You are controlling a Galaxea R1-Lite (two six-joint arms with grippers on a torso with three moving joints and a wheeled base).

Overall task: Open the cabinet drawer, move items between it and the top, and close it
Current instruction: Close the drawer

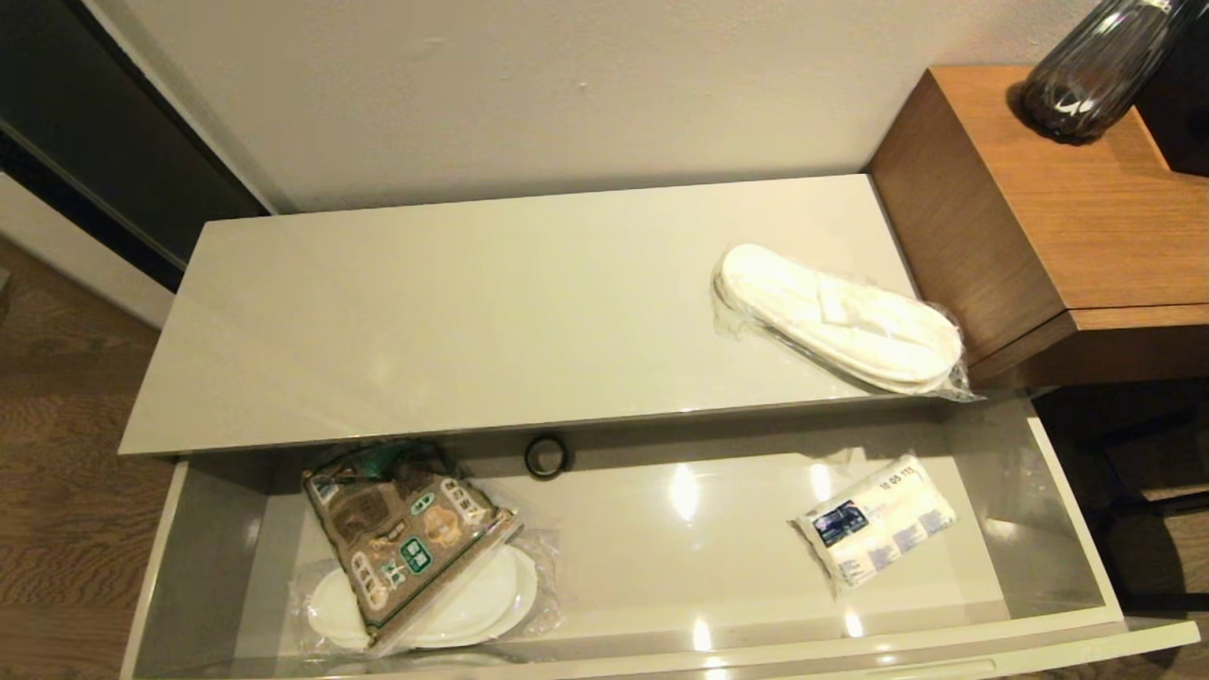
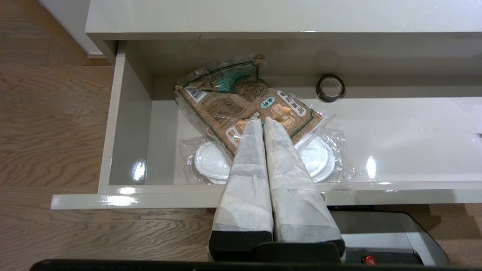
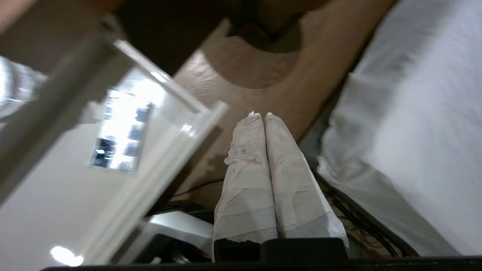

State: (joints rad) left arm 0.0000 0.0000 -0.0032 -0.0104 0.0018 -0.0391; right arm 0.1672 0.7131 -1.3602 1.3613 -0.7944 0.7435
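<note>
The cabinet drawer (image 1: 1072,557) stands pulled out under the top (image 1: 472,312). Inside it, at the left, a brown-and-green snack bag (image 1: 401,534) lies across a wrapped pair of white slippers (image 1: 491,604). A black tape roll (image 1: 546,456) stands at the drawer's back. A white tissue pack with a blue label (image 1: 876,531) lies at the right. Another wrapped pair of slippers (image 1: 841,319) rests on the top's right end. My left gripper (image 2: 262,119) is shut and empty, in front of the drawer and facing the snack bag (image 2: 241,109). My right gripper (image 3: 260,114) is shut and empty, beside the drawer's right front corner (image 3: 211,113).
A taller brown wooden side table (image 1: 1067,208) with a dark ribbed vase (image 1: 1086,71) stands against the cabinet's right end. Wood floor (image 1: 57,472) lies to the left. White fabric (image 3: 414,131) and cables (image 3: 361,222) show beside the right gripper.
</note>
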